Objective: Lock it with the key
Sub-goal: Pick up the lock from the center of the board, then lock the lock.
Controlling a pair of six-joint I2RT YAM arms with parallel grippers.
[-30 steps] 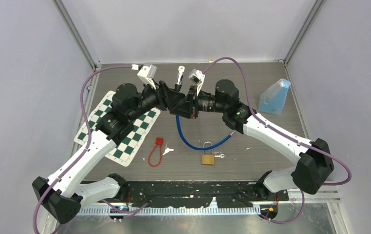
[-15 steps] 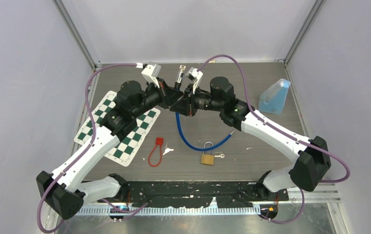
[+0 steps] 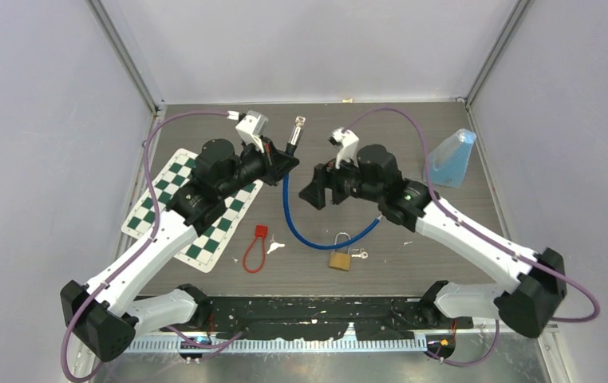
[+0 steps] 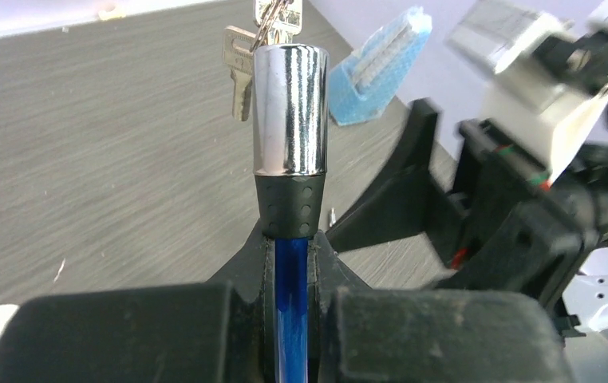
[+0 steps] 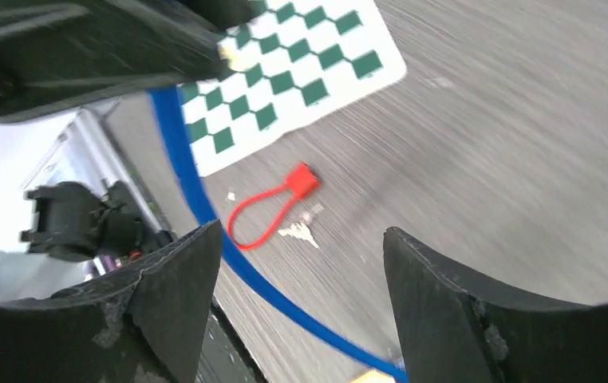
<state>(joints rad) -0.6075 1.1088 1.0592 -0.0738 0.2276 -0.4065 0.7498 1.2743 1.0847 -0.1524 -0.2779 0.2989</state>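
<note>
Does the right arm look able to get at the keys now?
Probably yes: the right gripper is open and empty, the keys stick out clear beyond the left gripper holding the cable lock.

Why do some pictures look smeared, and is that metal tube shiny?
Right wrist view: the checkered mat and tabletop are streaked with motion blur. Left wrist view: the cable lock's chrome end is sharp with bright reflections, the right arm soft. Top view: evenly lit, crisp.
</note>
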